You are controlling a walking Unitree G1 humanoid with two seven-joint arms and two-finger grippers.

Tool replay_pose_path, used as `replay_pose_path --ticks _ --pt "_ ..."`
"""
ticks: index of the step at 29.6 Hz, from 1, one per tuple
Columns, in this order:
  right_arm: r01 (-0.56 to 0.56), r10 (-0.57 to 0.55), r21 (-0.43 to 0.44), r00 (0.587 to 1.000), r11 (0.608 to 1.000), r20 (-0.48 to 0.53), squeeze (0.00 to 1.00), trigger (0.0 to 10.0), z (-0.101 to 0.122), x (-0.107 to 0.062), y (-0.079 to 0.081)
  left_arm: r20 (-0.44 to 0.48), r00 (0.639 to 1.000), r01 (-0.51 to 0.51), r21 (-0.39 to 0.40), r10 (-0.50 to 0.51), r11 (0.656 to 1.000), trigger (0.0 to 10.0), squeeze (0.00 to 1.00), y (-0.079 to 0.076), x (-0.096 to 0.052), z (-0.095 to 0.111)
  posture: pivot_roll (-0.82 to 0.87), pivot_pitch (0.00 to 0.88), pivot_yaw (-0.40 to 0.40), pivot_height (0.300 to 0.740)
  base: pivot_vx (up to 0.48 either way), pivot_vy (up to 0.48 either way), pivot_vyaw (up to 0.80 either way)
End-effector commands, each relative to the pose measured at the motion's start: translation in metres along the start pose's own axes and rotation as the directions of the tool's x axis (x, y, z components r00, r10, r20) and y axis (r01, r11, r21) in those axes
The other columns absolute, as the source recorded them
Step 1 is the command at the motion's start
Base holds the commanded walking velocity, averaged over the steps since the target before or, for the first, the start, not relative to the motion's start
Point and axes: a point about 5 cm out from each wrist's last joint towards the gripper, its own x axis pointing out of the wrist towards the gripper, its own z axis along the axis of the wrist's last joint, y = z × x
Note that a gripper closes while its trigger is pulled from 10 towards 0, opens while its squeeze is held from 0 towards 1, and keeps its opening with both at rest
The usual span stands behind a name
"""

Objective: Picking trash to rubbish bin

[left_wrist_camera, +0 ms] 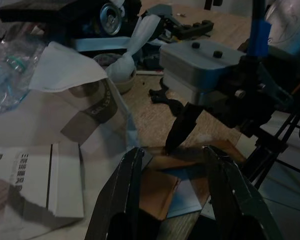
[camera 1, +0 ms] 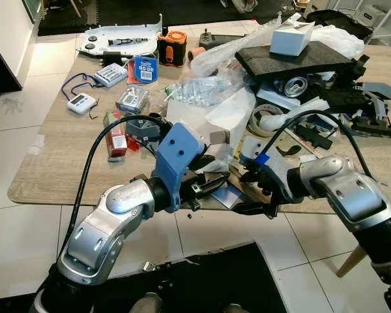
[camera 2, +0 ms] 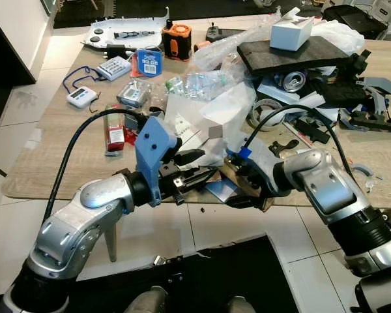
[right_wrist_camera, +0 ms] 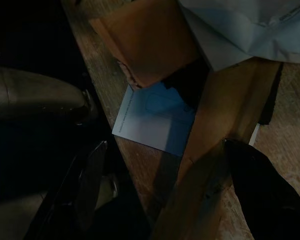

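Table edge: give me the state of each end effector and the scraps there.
Left end effector: open, fingers either side of the scraps.
Right end effector: open, over the edge.
Brown cardboard piece: flat, torn, overhanging the edge.
Blue card: flat, partly under the cardboard.
Table: cluttered.

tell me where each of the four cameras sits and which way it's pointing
Left eye: on the head, looking down at the cluttered table; both silver arms show.
Right eye: beside it, same scene.
Left wrist: along the left tool, open over a brown cardboard piece; the right tool faces it.
Right wrist: dark, along its own fingers.
Both wrist views share the blue card at the table edge.
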Motion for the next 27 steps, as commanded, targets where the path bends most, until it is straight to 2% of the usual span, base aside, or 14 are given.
replay_pose_path --ticks 1,7,15,24,25,26,27 --pt "0.032 -0.031 0.021 0.998 0.999 -0.058 0.00 10.0 -0.012 -0.005 -0.004 -0.001 1.000 0.012 0.003 -0.012 1.000 10.0 0.00 -0.003 0.001 -0.001 0.04 0.243 0.034 0.740 0.000 0.000 0.00" --pt "0.042 -0.041 0.037 0.999 0.998 -0.032 0.00 10.0 -0.008 -0.011 -0.007 -0.003 1.000 0.017 0.002 -0.017 1.000 10.0 0.00 -0.003 0.001 -0.002 0.04 0.243 0.034 0.740 0.000 0.000 0.00" --pt "0.079 -0.077 0.042 0.996 0.996 -0.046 0.00 10.0 -0.011 -0.016 -0.014 -0.002 1.000 0.017 0.002 -0.017 1.000 10.0 0.00 -0.004 0.001 -0.001 0.04 0.243 0.032 0.740 0.000 0.000 0.00" --pt "0.051 -0.047 0.055 0.996 0.997 -0.076 0.00 10.0 -0.022 -0.008 -0.008 -0.001 1.000 0.023 0.004 -0.023 1.000 10.0 0.00 -0.005 0.002 -0.001 0.04 0.235 0.035 0.740 0.000 0.000 0.00" --pt "0.048 -0.043 0.059 0.996 0.997 -0.073 0.00 7.3 -0.022 -0.007 -0.008 0.000 1.000 0.024 0.004 -0.024 1.000 10.0 0.00 -0.005 0.002 -0.001 0.04 0.235 0.035 0.740 0.000 0.000 0.00" --pt "0.046 -0.042 0.062 0.997 0.997 -0.071 0.00 6.4 -0.022 -0.006 -0.007 0.000 1.000 0.025 0.005 -0.025 1.000 10.0 0.00 -0.005 0.002 -0.001 0.04 0.235 0.035 0.740 0.000 0.000 0.00" --pt "0.046 -0.042 0.062 0.997 0.997 -0.071 0.00 6.4 -0.022 -0.006 -0.007 0.000 1.000 0.025 0.005 -0.025 1.000 10.0 0.00 -0.005 0.002 -0.001 0.04 0.235 0.035 0.740 0.000 0.000 0.00"
